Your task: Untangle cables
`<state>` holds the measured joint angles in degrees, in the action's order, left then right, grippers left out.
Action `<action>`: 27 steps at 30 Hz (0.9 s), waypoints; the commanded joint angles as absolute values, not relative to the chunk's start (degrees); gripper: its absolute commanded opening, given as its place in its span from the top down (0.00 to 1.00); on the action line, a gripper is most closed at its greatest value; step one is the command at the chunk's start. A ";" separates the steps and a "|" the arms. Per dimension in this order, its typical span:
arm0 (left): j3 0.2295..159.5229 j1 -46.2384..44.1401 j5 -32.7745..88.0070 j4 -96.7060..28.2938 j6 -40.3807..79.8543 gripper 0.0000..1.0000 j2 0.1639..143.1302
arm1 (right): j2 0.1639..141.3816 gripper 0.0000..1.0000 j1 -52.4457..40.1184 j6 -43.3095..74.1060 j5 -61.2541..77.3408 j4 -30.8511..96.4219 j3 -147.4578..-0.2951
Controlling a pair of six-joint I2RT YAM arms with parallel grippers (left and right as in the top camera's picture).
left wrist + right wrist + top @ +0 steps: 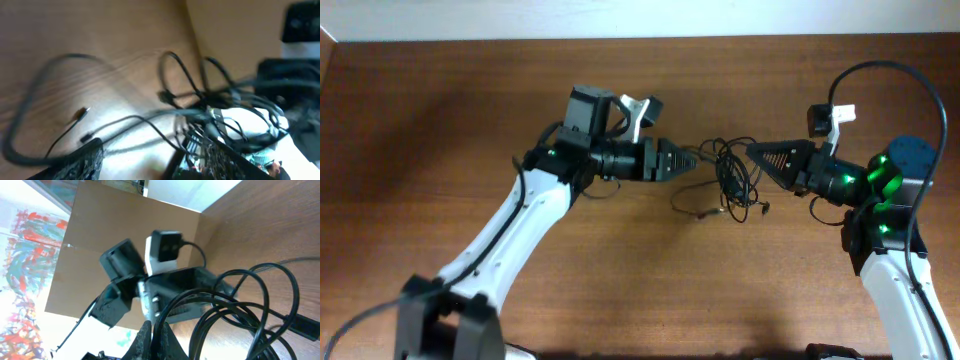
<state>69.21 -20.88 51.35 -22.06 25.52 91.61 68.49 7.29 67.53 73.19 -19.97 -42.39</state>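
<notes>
The cables are a thin black knotted bundle held up above the wooden table, between my two grippers. My left gripper points right at the bundle's left side. In the left wrist view its jaws are apart, with blurred strands looping in front of and across them. My right gripper points left at the bundle's upper right. In the right wrist view its fingers are shut on one strand, with the other loops hanging to the right.
A loose strand with small plug ends trails from the bundle toward the front of the table. The two gripper tips are a short gap apart. The left arm's wrist camera faces the right wrist camera. The table's far edge runs along the top.
</notes>
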 commanded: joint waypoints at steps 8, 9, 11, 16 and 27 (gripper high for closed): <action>34.74 -21.61 38.30 11.07 46.48 0.18 66.67 | 68.31 0.96 7.14 68.03 73.28 -20.40 -43.42; 31.18 -22.48 38.26 19.92 49.82 0.20 67.92 | 68.31 0.96 7.14 68.05 73.28 -20.40 -43.42; 29.45 -25.82 36.01 28.10 51.27 0.19 71.11 | 68.31 0.96 7.14 68.05 73.28 -20.40 -43.42; 29.58 -32.10 26.98 34.94 57.63 0.11 78.22 | 68.31 0.96 7.14 68.69 73.30 -20.40 -43.40; 37.58 -32.10 24.12 37.23 61.91 0.12 88.82 | 68.31 0.96 7.14 68.66 73.34 -20.40 -43.42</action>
<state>35.38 -33.06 25.65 37.41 64.55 88.42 68.53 7.29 68.77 73.17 -19.99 -42.44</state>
